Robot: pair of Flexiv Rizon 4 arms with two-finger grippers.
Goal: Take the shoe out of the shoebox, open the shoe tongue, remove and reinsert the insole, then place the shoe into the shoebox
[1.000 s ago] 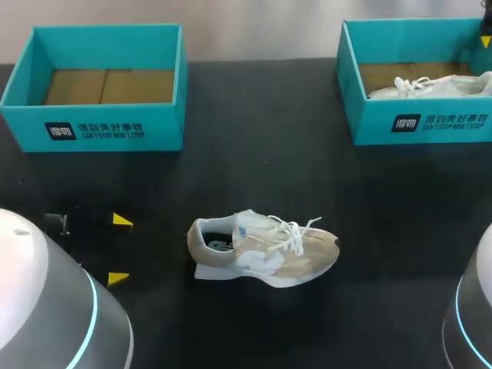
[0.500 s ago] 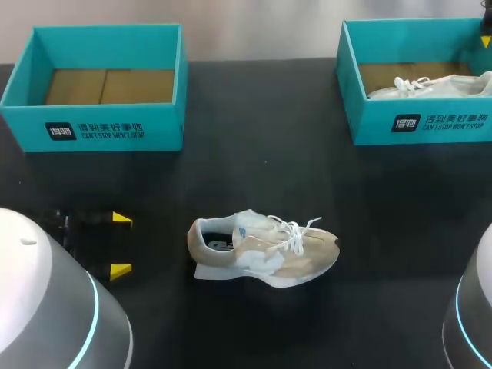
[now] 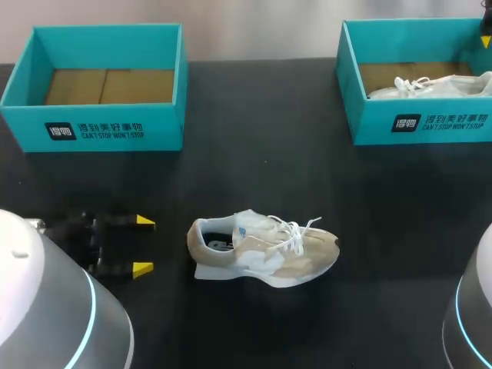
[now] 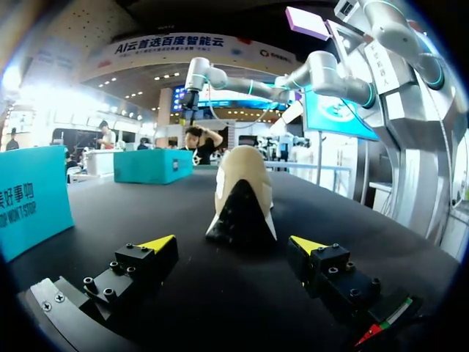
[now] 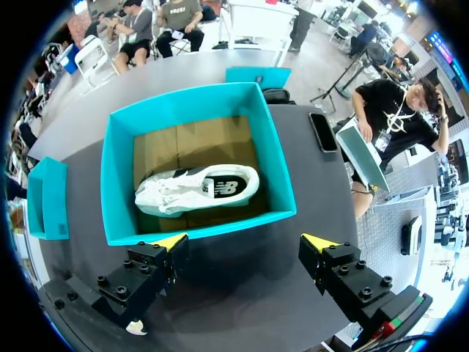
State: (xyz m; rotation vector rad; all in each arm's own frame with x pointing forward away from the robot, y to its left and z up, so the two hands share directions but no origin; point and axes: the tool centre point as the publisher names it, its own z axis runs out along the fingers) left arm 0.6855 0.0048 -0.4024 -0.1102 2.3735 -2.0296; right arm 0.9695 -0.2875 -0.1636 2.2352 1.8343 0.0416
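Left gripper: low over the table, fingers spread wide, nothing held. The tan shoe stands on its sole just ahead of my fingertips, heel toward them, no contact.

Right gripper: hangs above the right shoebox, fingers likewise apart and empty. A white shoe lies inside the box, beneath and ahead of the fingers.
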